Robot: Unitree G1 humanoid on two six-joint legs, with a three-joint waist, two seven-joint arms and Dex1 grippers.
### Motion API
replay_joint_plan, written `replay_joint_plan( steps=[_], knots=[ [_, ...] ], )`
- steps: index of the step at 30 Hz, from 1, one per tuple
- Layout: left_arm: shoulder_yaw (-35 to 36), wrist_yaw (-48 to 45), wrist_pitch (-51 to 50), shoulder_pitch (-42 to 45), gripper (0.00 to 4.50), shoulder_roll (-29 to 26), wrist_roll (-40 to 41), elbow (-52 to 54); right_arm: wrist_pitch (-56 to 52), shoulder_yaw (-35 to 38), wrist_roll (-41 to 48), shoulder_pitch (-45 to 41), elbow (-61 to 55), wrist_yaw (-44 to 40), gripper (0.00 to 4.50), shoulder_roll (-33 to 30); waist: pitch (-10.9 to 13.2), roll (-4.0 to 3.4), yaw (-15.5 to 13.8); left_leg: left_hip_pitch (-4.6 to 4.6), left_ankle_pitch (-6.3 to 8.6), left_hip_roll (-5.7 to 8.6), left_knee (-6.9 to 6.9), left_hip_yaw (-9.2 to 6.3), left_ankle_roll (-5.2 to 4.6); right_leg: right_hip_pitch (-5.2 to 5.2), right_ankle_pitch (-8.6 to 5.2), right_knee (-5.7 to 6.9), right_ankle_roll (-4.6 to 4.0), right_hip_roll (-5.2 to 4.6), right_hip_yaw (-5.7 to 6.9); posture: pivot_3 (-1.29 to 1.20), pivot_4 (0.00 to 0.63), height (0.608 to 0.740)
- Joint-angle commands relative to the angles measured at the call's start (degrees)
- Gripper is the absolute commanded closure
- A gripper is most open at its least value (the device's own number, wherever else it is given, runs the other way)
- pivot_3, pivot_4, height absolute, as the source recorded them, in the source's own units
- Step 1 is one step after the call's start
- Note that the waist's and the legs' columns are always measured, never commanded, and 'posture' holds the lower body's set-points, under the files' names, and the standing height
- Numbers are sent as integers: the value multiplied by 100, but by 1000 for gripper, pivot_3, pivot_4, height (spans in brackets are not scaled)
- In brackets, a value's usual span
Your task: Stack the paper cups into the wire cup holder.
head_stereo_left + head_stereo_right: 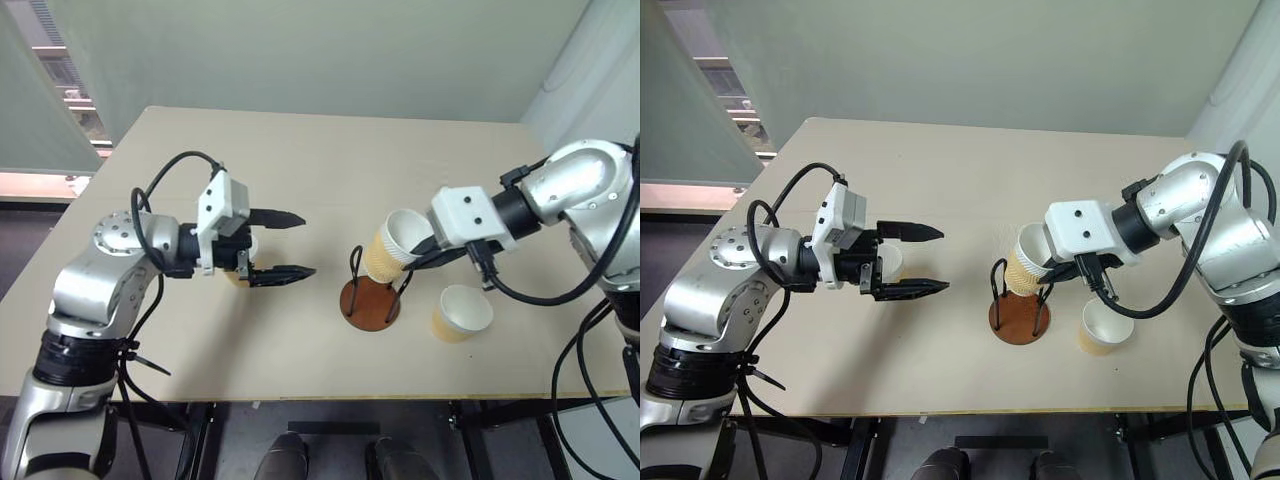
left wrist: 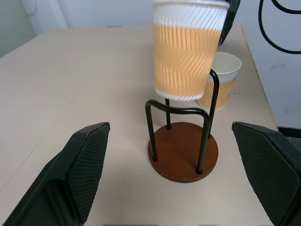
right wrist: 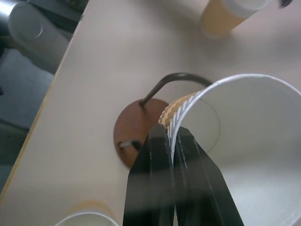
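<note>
My right gripper (image 1: pixel 424 246) is shut on the rim of a tan paper cup (image 1: pixel 394 246), pinching its wall between both fingers (image 3: pixel 162 155). That cup hangs tilted just above the wire cup holder (image 1: pixel 370 303), a brown disc with black wire loops (image 2: pixel 181 110), its bottom near the loops' tops. A second paper cup (image 1: pixel 461 313) stands upright on the table right of the holder. My left gripper (image 1: pixel 305 244) is open and empty, pointing at the holder from the left, well clear of it. A third paper cup (image 1: pixel 891 262) peeks out from behind the left gripper's body.
The beige table (image 1: pixel 300 150) stretches back to a pale wall. Its front edge (image 1: pixel 330 398) runs close below the holder. Black cables (image 1: pixel 560 290) hang from my right arm near the standing cup.
</note>
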State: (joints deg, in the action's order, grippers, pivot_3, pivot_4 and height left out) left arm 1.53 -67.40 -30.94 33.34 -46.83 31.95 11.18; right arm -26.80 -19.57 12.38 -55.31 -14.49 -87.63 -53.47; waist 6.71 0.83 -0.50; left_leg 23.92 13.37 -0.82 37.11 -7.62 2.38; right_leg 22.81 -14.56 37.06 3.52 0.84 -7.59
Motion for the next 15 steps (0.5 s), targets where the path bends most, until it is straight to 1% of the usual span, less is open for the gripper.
replay_joint_plan(
  steps=[1, 3, 4, 9, 10, 13, 15],
  knots=[
    [174, 49, 110, 8, 0, -79, -17, 148, 54, 44, -40, -83, -66, -22, 4284, 42, 0, 0, 1, 0, 0, 0, 0, 0, 0, 0, 0, 0, 0, 0, 0, 0, 150, 740],
    [168, 84, 120, 8, 0, -77, -24, 151, -18, 53, -24, -114, -39, 4, 3875, 117, 0, 0, 1, 0, 1, 0, 0, 0, -2, 0, 0, 0, 0, 0, 0, 0, 150, 740],
    [172, 100, 124, 6, 0, -77, -23, 151, -32, 58, -24, -125, -22, 5, 3582, 142, 0, 0, 0, 0, 2, 0, 1, 0, -3, 0, 1, 0, 1, 0, 0, 0, 150, 740],
    [180, 240, 193, -50, 0, -134, -131, 186, -192, 227, -32, -154, 102, 277, 1845, 293, 0, 0, 3, 0, 2, 0, 2, 0, -6, 0, 2, 1, 0, 0, 0, 0, 150, 740],
    [208, 292, 228, -67, 0, -176, -193, 215, -364, 356, 47, -183, 146, 403, 1539, 330, 0, 0, 4, 0, 2, 0, 1, 0, -6, 1, 2, 1, 0, 0, 0, 0, 150, 740],
    [296, 393, 360, -101, 0, -323, -358, 313, -722, 692, 244, -233, 236, 673, 1539, 357, 0, 0, -1, 1, 0, 0, 1, 0, -3, 3, 2, 1, 0, 0, 0, 0, 150, 740],
    [384, 419, 426, -125, 0, -533, -476, 455, -1212, 1087, 557, -269, 343, 904, 1539, 362, 0, 0, -2, 5, -2, 0, 0, 0, 1, 5, 2, -1, 0, 0, 0, 0, 150, 740]
  ],
)
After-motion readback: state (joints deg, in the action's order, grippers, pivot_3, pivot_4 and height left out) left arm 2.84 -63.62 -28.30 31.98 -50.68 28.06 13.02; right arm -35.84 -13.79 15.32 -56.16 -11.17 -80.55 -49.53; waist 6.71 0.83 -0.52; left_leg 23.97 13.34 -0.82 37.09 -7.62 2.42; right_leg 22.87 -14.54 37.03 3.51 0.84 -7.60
